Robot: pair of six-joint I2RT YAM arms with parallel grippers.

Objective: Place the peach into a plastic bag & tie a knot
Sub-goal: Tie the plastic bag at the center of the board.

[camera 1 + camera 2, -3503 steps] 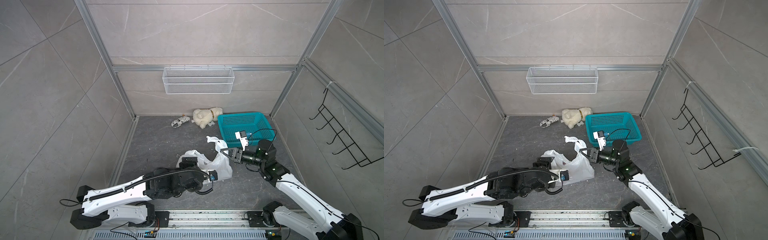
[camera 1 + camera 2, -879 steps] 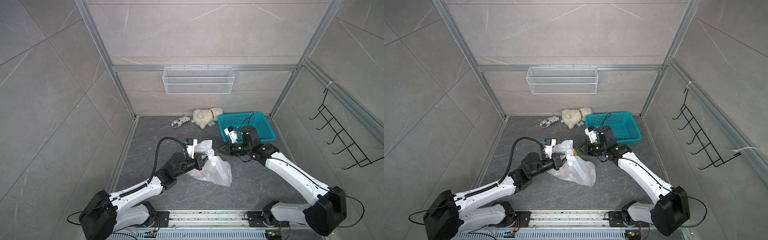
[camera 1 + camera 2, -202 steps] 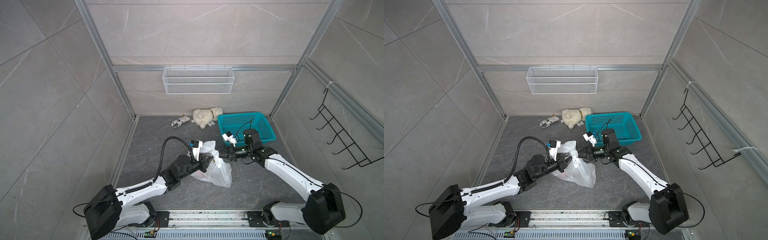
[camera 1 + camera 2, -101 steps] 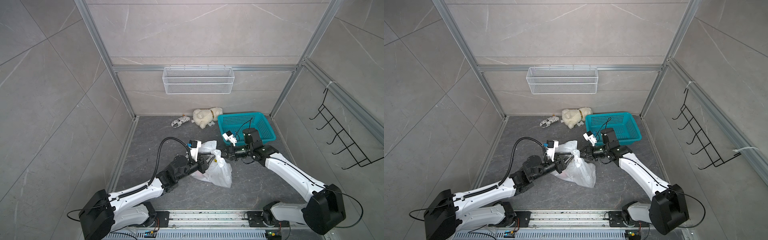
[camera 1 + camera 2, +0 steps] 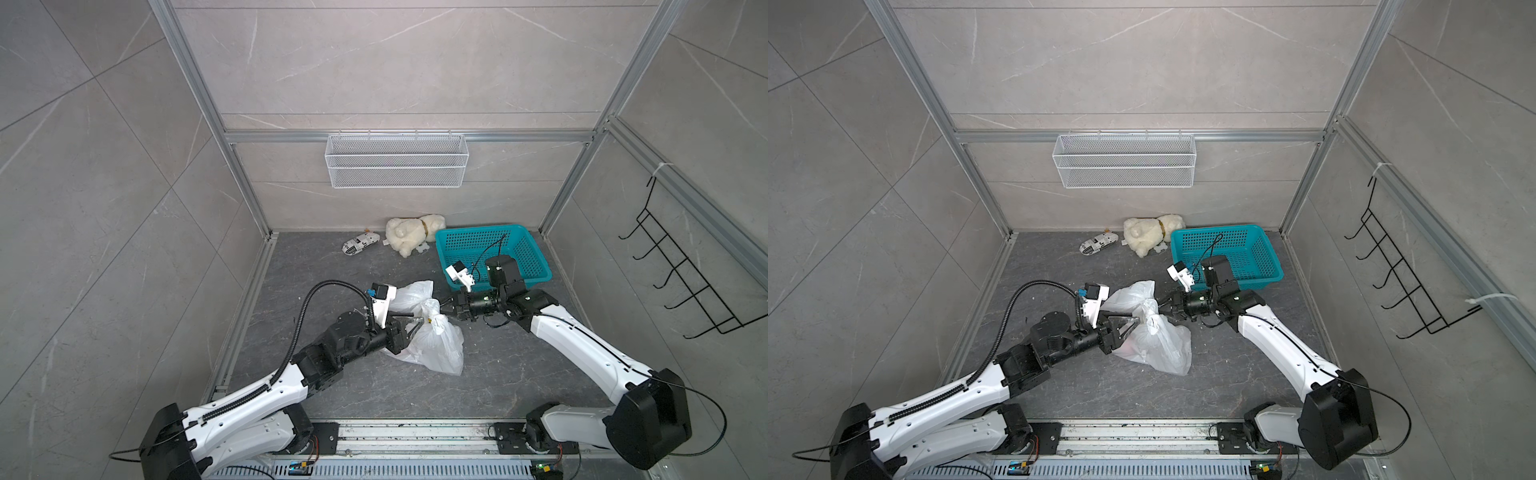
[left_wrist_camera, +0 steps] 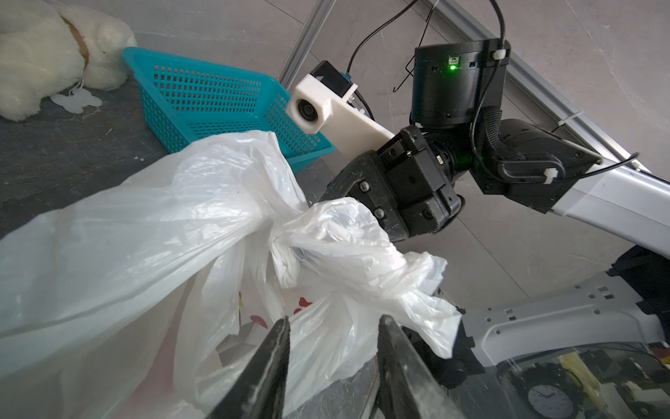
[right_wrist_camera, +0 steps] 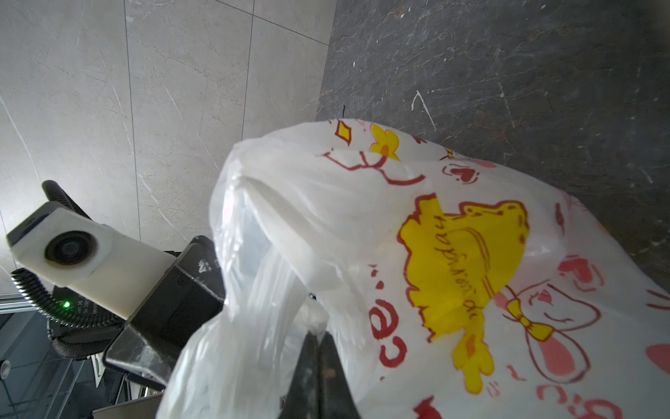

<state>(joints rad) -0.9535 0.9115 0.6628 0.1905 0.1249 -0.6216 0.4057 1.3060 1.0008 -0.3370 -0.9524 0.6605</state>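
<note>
Plastic bag (image 5: pixel 436 349) lies on the dark counter (image 5: pixel 332 274) between the two arms, with its printed body slumped toward the robot's base and its gathered neck on the far side, in the gap between the pincers. At that neck the white handle strips are twisted into what reads as the knot (image 6: pixel 286 254), whose long axis runs front to back, crosswise to the line between the pincers. One strip leads from it straight into the right pincer (image 7: pixel 316 337), which is pressed together and pinching that film at its tip. The other end (image 6: pixel 417 290) hangs loose as a crumpled tail. The left pincer (image 6: pixel 335 321) is spread, its two dark fingers (image 6: pixel 275 362) apart and nothing clamped between them. Bag film shows beyond the gap, and the loose tail sits just outside one finger, not between them. In both top views the left pincer (image 5: pixel 1127 328) points at the neck from the robot's left, and the right pincer (image 5: pixel 1163 309) meets it from the opposite side. The left arm is therefore the nearer one to the free end. By my judgement the coming move turns on that offset: the left pincer would have to shift sideways along the knot's axis to bring the tail between its fingers, then pull away from the right pincer to cinch. The peach cannot be made out through the film.
</note>
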